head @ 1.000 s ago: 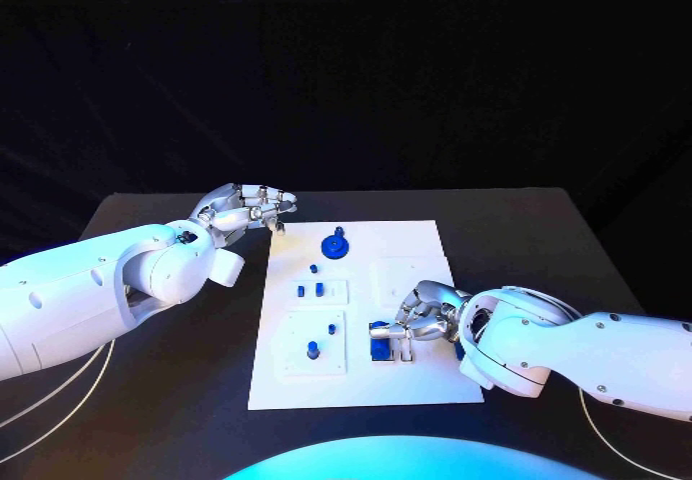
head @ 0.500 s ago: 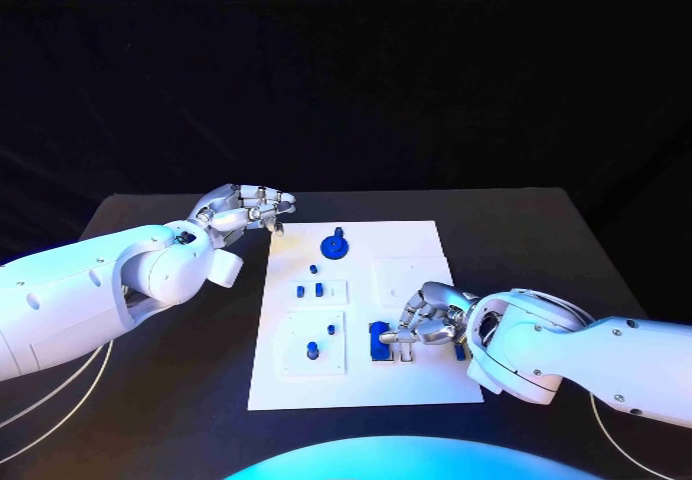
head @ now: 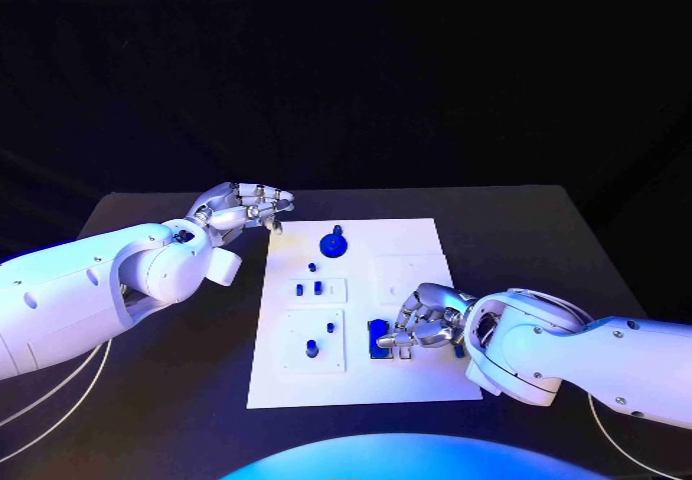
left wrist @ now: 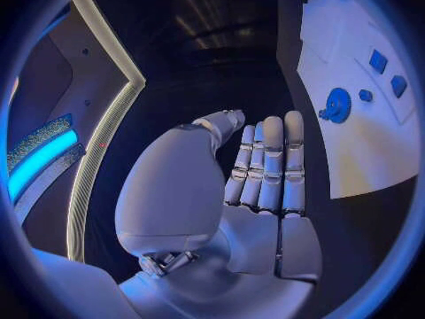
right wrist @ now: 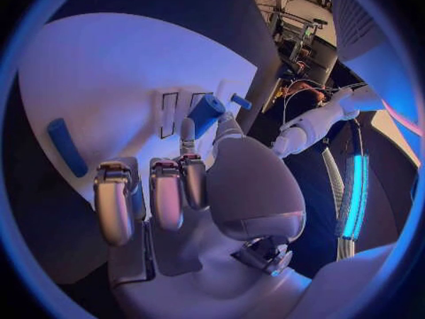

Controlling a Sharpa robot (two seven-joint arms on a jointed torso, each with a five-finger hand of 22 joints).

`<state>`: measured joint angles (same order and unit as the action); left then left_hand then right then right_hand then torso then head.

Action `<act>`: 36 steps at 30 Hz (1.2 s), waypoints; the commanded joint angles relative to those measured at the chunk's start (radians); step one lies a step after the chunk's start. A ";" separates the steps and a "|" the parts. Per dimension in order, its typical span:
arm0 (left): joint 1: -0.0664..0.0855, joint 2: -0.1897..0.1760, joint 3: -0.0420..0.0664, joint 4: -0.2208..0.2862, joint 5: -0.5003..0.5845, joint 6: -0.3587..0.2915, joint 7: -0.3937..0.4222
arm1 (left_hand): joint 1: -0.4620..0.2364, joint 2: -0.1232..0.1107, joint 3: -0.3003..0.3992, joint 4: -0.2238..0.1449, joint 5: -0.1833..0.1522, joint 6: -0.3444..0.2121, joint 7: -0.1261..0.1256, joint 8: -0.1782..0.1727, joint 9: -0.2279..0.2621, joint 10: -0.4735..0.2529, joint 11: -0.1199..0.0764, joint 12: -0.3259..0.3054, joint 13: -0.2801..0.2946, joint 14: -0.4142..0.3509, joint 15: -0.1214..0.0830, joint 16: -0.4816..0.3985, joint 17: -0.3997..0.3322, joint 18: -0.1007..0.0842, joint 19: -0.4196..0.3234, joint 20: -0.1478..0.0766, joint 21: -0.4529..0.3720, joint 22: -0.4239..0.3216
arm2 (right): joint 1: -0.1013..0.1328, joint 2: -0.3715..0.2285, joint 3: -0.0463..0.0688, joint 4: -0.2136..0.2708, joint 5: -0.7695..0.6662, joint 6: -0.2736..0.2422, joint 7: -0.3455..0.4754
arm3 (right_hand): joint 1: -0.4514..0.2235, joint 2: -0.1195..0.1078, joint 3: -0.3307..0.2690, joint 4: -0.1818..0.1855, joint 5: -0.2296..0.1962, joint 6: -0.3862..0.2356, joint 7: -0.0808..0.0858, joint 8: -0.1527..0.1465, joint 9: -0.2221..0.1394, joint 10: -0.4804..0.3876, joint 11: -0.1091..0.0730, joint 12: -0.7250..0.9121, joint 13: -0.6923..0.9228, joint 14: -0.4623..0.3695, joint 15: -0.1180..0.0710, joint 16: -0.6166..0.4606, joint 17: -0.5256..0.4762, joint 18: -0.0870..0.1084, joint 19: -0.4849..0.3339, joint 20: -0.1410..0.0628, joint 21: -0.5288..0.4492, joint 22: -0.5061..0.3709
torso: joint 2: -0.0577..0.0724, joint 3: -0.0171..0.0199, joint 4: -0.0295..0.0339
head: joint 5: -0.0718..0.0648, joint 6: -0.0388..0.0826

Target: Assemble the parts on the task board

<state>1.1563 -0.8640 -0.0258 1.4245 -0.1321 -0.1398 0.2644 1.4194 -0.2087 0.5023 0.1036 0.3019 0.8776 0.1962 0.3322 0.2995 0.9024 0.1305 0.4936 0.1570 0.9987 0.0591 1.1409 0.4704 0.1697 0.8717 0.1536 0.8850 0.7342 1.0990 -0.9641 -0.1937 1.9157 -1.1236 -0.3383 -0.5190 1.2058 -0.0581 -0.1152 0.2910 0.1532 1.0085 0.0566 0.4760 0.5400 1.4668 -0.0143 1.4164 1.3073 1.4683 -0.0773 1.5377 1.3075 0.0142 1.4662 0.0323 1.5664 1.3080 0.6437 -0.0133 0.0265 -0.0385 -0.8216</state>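
Fingers (head: 408, 322) curled (right hand (head: 421, 318)) over part (head: 379, 337).

From the head camera you look steeply down on the black table (head: 173, 215), taking in the whole task board (head: 411, 240) and both arms from some way off. The left wrist camera sits close behind the left hand (left wrist: 265, 170), looking past it at the table's dark surface and the board's edge with the blue gear (left wrist: 337, 105), which the head view shares. The right wrist camera rides behind the right hand (right wrist: 159, 191), facing the board from very near.
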 commanded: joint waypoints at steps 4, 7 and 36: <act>0.000 0.001 0.001 0.002 -0.002 0.008 0.004 | 0.001 0.008 0.000 0.001 0.004 0.000 -0.005 0.005 0.002 -0.006 0.001 0.007 -0.001 -0.009 0.002 -0.006 -0.001 0.013 -0.001 0.004 -0.007 -0.002 | -0.001 0.014 0.000 -0.009 -0.035 0.052 -0.012 | 0.015 0.002 0.002 -0.004 0.006 0.005 -0.006 0.006 0.001 0.041 -0.008 0.003 0.170 0.088 -0.007 0.004 0.190 -0.014 0.105 -0.010 0.004 0.263 | 0.000 -0.0010 0.0016 | 0.000 -0.005; 0.000 0.001 0.001 0.002 -0.002 0.008 0.003 | 0.001 0.008 0.000 0.001 0.004 0.000 -0.005 0.005 0.002 -0.006 0.001 0.007 -0.001 -0.009 0.002 -0.006 -0.001 0.013 -0.001 0.004 -0.007 -0.002 | -0.001 0.016 0.000 -0.011 -0.044 0.065 -0.014 | 0.054 -0.005 0.011 -0.008 -0.015 0.006 -0.006 0.003 -0.001 0.042 -0.009 0.003 0.170 0.088 -0.009 0.004 0.189 -0.014 0.105 -0.011 0.004 0.263 | 0.000 -0.0017 0.0009 | 0.002 -0.008; 0.000 0.000 0.000 0.000 -0.002 0.009 0.001 | 0.001 0.011 0.001 0.002 0.004 0.000 -0.005 0.006 0.002 -0.007 0.002 0.008 -0.001 -0.011 0.002 -0.006 -0.002 0.013 -0.002 0.005 -0.008 -0.002 | 0.003 -0.020 0.000 -0.014 -0.121 0.003 -0.010 | 0.093 -0.013 0.059 0.001 -0.016 0.014 -0.004 -0.014 -0.012 0.042 -0.008 0.000 0.170 0.087 -0.008 0.002 0.186 -0.014 0.105 -0.012 0.004 0.263 | -0.001 -0.0017 0.0000 | -0.001 -0.007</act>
<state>1.1563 -0.8660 -0.0261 1.4225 -0.1324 -0.1399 0.2593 1.4194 -0.2087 0.5022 0.1036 0.3019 0.8776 0.1962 0.3322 0.3003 0.9025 0.1306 0.4987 0.1570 0.9951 0.0626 1.1409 0.4705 0.1696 0.8718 0.1535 0.8812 0.7334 1.1027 -0.9823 -0.1934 1.9008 -1.2358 -0.3124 -0.5388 1.3093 -0.0725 -0.0571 0.2854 0.1339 1.0148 0.0501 0.4669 0.5283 1.4638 -0.0171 1.4164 1.3090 1.4647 -0.0807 1.5377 1.3074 0.0142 1.4661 0.0252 1.5664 1.3076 0.6432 -0.0140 0.0264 -0.0379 -0.8289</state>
